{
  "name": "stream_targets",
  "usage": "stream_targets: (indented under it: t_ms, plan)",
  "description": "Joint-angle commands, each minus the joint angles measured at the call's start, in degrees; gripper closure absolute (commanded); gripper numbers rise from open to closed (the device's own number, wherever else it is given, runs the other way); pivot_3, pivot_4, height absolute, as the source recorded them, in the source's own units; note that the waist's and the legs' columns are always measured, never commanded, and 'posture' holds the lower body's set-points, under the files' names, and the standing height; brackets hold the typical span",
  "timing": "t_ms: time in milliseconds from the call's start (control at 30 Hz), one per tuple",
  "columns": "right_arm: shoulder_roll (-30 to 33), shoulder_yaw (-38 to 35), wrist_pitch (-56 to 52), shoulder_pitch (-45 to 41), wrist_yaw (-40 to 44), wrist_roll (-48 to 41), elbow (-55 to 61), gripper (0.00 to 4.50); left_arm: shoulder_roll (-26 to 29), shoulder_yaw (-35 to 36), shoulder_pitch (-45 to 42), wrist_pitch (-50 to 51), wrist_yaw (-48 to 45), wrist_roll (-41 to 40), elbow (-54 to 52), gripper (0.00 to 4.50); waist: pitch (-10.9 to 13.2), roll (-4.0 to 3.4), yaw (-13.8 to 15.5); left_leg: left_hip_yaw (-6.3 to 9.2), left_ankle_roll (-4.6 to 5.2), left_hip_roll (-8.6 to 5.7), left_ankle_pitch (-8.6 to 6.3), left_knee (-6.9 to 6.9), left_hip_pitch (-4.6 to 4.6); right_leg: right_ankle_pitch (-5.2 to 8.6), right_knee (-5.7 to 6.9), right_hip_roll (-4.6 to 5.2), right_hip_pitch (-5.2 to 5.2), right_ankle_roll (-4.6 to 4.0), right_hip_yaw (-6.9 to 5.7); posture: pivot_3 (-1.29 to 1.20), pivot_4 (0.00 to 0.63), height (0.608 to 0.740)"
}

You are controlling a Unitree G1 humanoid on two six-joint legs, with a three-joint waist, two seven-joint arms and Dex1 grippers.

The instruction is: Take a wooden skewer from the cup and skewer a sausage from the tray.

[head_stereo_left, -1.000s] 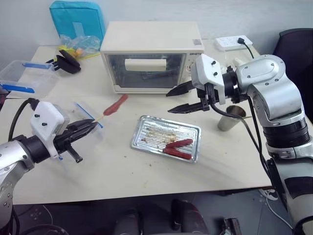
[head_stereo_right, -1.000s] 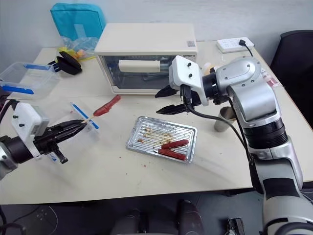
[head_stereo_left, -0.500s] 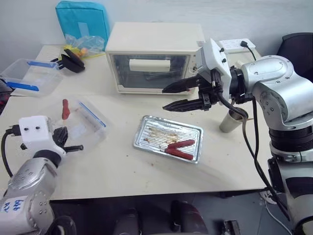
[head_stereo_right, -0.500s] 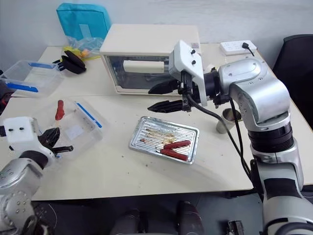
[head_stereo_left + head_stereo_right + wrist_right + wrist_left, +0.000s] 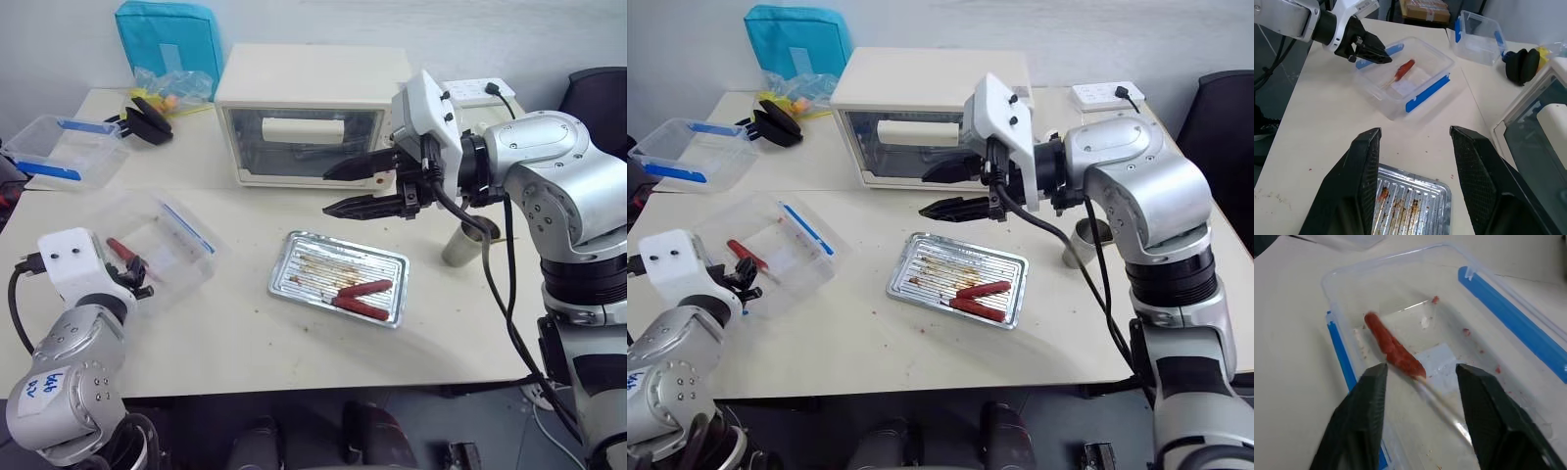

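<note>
A reddish sausage (image 5: 1393, 347) stuck on the wooden skewer (image 5: 1442, 404) lies inside a clear blue-clipped tub (image 5: 186, 257) at the table's left. My left gripper (image 5: 1421, 369) hovers open at the tub's near end, with nothing between its fingers. Two more sausages (image 5: 361, 297) lie in the shiny metal tray (image 5: 304, 264) at the table's middle. My right gripper (image 5: 328, 191) hangs open in the air between the oven and the tray, empty. The grey-brown cup (image 5: 458, 250) stands right of the tray, partly hidden behind my right arm.
A cream toaster oven (image 5: 304, 113) stands behind the tray. A second clear tub (image 5: 59, 152), a black object (image 5: 147, 110) and a teal bag (image 5: 167, 39) sit at the back left. A power strip (image 5: 470, 90) lies at the back right.
My left gripper has opened and let go of the skewered sausage, which now lies in the clear tub. The left arm sank and turned. The right arm stayed nearly still.
</note>
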State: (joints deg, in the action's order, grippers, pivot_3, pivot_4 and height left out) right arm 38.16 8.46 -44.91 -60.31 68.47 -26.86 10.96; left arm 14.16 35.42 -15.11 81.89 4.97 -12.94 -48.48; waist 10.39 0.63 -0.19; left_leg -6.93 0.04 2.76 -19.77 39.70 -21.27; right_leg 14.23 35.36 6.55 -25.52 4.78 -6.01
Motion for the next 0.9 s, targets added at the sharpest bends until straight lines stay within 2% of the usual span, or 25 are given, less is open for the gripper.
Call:
stream_targets:
  t_ms: [33,133,233,333,400,500,533,633,800,900]
  plan:
    - [2.1,-2.79,0.59,1.53,-0.23,-1.02,0.71,2.17,4.27,3.88,0.27,-0.42,-8.05,-3.9,-1.47,1.32,0.0,0.01,-0.01,0.01,0.0,0.0,0.0,0.0,0.0,0.0,0.0,0.0,0.0,0.0,0.0,0.0,0.15,0.74]
    - [5.02,-5.19,0.75,4.99,0.64,-1.9,-0.18,2.17,9.33,10.64,0.63,0.21,-18.46,-10.57,-2.44,1.32,0.02,0.04,0.06,0.01,0.0,0.01,0.0,0.0,-0.01,0.01,-0.02,0.01,0.0,-0.01,-0.02,0.0,0.15,0.74]
    - [9.48,-8.81,0.9,10.29,3.06,-3.77,0.32,2.17,18.25,22.19,4.98,-0.38,-31.94,-18.71,-0.7,1.32,0.03,0.06,0.0,0.02,0.0,0.01,-0.03,0.0,-0.06,0.01,-0.1,0.0,-0.01,-0.02,-0.05,0.0,0.15,0.74]
    - [14.53,-12.72,0.26,15.93,5.82,-6.07,1.26,2.17,26.45,33.83,19.59,-5.97,-49.88,-25.45,3.04,1.32,0.04,0.05,-0.61,-0.04,0.01,0.04,-0.12,-0.05,-0.06,0.03,-0.28,-0.04,-0.02,-0.05,-0.06,0.0,0.15,0.74]
    - [18.2,-15.36,0.0,20.26,7.58,-7.16,1.36,2.17,28.98,39.46,30.76,-13.09,-60.24,-26.07,7.12,1.32,0.05,0.03,-1.09,-0.05,0.0,0.08,-0.23,-0.1,-0.01,0.06,-0.35,-0.05,-0.03,-0.11,-0.13,0.0,0.15,0.74]
    - [22.36,-18.46,0.33,25.85,9.48,-8.04,0.91,2.17,30.48,42.96,40.57,-22.32,-68.09,-25.04,13.34,1.32,0.05,0.03,-1.26,-0.03,0.03,0.08,-0.3,-0.06,0.02,0.12,-0.63,-0.05,-0.02,-0.19,-0.18,0.0,0.15,0.74]
    - [23.95,-20.1,0.79,28.43,10.36,-7.96,0.36,2.17,30.84,43.34,43.45,-26.27,-70.11,-23.42,15.71,1.32,0.05,0.03,-1.22,-0.03,0.08,0.07,-0.34,-0.06,0.04,0.12,-0.61,-0.02,-0.02,-0.2,-0.18,0.0,0.15,0.74]
    - [26.76,-23.64,-0.32,32.92,11.06,-9.03,-1.23,1.62,31.51,42.99,48.09,-34.61,-71.85,-20.25,20.07,1.27,0.05,0.01,-1.0,0.05,0.34,0.16,-0.51,-0.06,0.07,0.19,-0.61,0.04,0.0,-0.33,-0.19,0.0,0.15,0.74]
    - [28.64,-26.33,2.14,36.77,10.08,-7.43,-4.5,0.02,32.62,42.02,48.62,-39.89,-70.88,-20.01,23.44,1.27,0.05,0.01,-1.23,0.02,0.34,0.38,-0.56,-0.07,0.09,0.53,-0.57,0.04,-0.01,-0.94,-0.13,0.0,0.15,0.74]
    - [29.53,-27.3,3.44,39.1,11.29,-7.32,-5.08,0.02,33.13,40.41,47.69,-41.66,-69.6,-20.3,24.32,1.27,0.06,-0.03,-1.34,-0.03,0.23,0.43,-0.63,-0.08,0.09,0.21,-0.48,0.01,-0.07,-0.37,-0.14,0.0,0.15,0.74]
